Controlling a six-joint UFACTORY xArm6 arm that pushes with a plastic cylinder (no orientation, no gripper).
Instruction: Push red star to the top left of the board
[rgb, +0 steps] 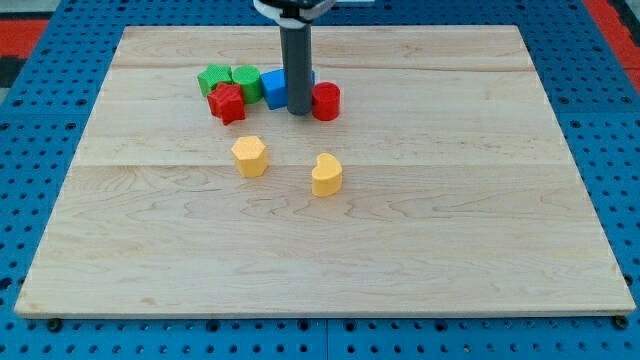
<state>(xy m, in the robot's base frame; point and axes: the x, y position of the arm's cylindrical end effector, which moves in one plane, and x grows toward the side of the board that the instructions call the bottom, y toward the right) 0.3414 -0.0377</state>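
Observation:
The red star (227, 103) lies in the upper middle of the wooden board (320, 240), touching a green star (213, 79) above it and a green block (246, 81) at its upper right. My tip (299, 110) rests on the board to the star's right, about 70 px away. It stands between a blue block (275, 88) on its left and a red cylinder (326, 102) on its right. The rod hides part of the blue block.
A yellow hexagon block (249, 156) and a yellow heart-shaped block (326, 175) lie below the cluster, near the board's middle. A blue pegboard (40, 150) surrounds the board on all sides.

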